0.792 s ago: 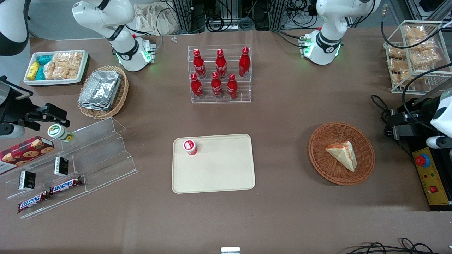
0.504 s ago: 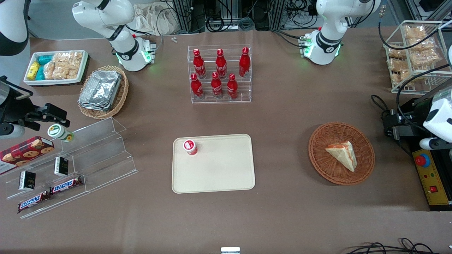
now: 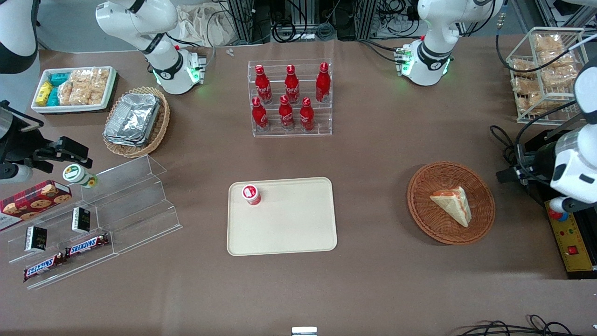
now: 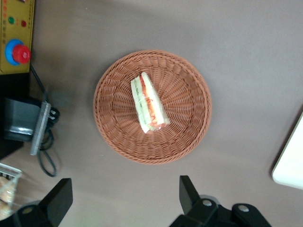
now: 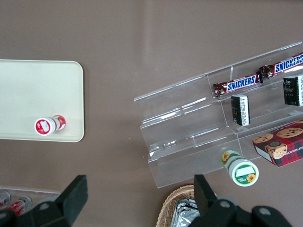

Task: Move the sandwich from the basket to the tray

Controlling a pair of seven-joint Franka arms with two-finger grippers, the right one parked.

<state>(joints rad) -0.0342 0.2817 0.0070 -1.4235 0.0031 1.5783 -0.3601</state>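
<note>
The sandwich (image 3: 452,204) is a pale bread wedge with an orange-red stripe, lying in the round reddish-brown basket (image 3: 431,224). Both also show in the left wrist view: the sandwich (image 4: 149,105) in the middle of the basket (image 4: 189,94). The cream tray (image 3: 289,224) lies mid-table, nearer the parked arm's end than the basket; its corner shows in the left wrist view (image 4: 289,163). My left gripper (image 3: 509,174) hangs above the table beside the basket, toward the working arm's end. Its black fingers (image 4: 189,194) stand wide apart, empty, with the gripper (image 4: 124,198) clear of the basket rim.
A small red-lidded cup (image 3: 251,194) stands on the tray's corner. A yellow control box with a red button (image 3: 571,238) and black cables (image 3: 501,135) lie beside the basket. A rack of red bottles (image 3: 290,98) stands farther back. A wire snack rack (image 3: 543,70) is at the working arm's end.
My left arm has swung in from the table's end toward the basket, and its gripper now sits closer to the basket rim. The sandwich, basket and tray have not moved.
</note>
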